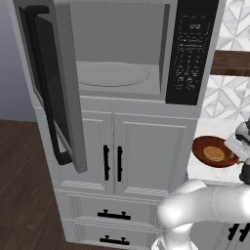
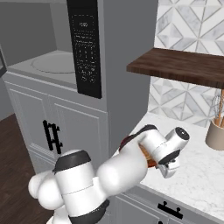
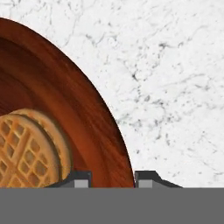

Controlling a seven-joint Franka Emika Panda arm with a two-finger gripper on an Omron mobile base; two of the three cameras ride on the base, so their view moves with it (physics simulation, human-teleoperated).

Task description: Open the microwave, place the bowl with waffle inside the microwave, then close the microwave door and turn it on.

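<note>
You have the bowl on the tabletop, right of the microwave, with the waffle lying flat inside. The claw straddles the bowl's rim, jaws narrow around it; whether they grip yet, you cannot tell. Seat the rim deep, then lift level. The door hangs open, turntable bare.
</note>
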